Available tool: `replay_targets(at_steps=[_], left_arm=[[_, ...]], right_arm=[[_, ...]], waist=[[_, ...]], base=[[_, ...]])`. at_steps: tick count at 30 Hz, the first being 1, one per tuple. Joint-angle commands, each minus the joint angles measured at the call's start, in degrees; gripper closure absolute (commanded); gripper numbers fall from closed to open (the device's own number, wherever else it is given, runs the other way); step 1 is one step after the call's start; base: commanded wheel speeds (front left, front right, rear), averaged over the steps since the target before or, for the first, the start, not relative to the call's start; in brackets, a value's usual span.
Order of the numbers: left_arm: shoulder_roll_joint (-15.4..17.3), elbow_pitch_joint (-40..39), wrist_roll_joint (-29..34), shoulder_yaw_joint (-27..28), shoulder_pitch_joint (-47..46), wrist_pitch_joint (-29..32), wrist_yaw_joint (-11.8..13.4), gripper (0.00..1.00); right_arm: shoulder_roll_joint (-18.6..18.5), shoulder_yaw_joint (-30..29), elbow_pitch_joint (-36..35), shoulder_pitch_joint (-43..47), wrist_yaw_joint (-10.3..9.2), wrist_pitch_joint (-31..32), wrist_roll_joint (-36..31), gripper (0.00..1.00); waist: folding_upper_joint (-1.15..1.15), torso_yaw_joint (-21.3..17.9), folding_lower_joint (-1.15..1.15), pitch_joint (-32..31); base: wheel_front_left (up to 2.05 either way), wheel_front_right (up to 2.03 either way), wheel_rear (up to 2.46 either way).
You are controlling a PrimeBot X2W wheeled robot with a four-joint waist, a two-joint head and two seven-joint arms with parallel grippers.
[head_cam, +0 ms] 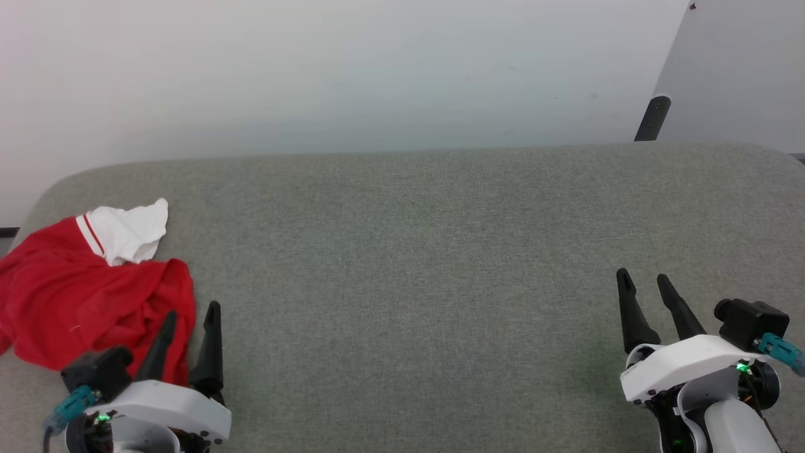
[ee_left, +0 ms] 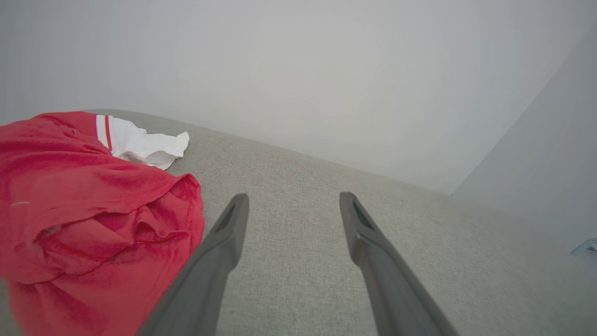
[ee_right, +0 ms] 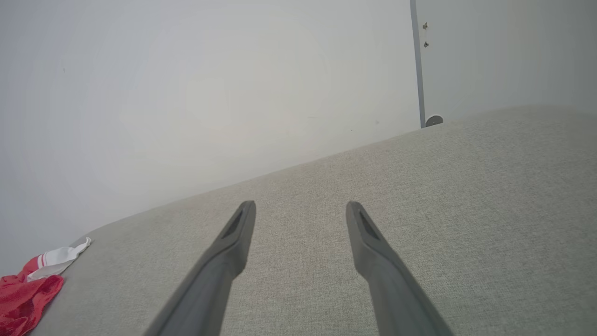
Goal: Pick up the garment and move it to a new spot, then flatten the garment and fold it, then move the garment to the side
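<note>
The garment (head_cam: 75, 296) is a red shirt with a white sleeve and striped trim, lying crumpled at the far left of the grey fabric surface (head_cam: 409, 251). In the left wrist view the garment (ee_left: 84, 219) bunches beside the left finger. My left gripper (head_cam: 192, 311) stands open at the garment's right edge, with nothing between its fingers; the left gripper (ee_left: 294, 198) hovers partly in front of the garment. My right gripper (head_cam: 644, 280) is open over the surface at the lower right, far from the shirt. In the right wrist view the right gripper (ee_right: 301, 205) is open and the garment (ee_right: 28, 289) lies at the far left corner.
A pale wall (head_cam: 352, 69) runs behind the surface's far edge. A dark post (head_cam: 651, 117) and a grey panel (head_cam: 742, 69) stand at the back right. Open grey fabric stretches between the two grippers.
</note>
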Motion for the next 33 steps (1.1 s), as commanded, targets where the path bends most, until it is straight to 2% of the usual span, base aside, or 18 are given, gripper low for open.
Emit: replay_targets(at_steps=[1, 14, 33], left_arm=[[0.56, -0.52, 1.67, -0.09, -0.70, -0.46, 0.19, 0.00], [1.61, -0.77, 8.87, 0.05, -0.30, -2.34, 0.14, 0.00], [2.06, 0.94, 15.37, 0.24, -0.53, -4.54, -0.38, 0.00]], right_arm=[[-0.06, -0.25, -0.52, -1.31, 0.02, -0.49, -1.69, 0.00], [0.51, -1.45, -0.15, -1.50, 0.03, -2.06, -10.98, 0.00], [0.62, -2.59, 0.33, -1.43, 0.03, -4.66, -17.85, 0.00]], waist=[[0.00, 0.00, 0.00, -0.04], [0.00, -0.27, 0.00, -0.09], [0.00, -0.72, 0.00, -0.37]], base=[[0.00, 0.00, 0.00], [0.00, 0.00, 0.00], [0.00, 0.00, 0.00]])
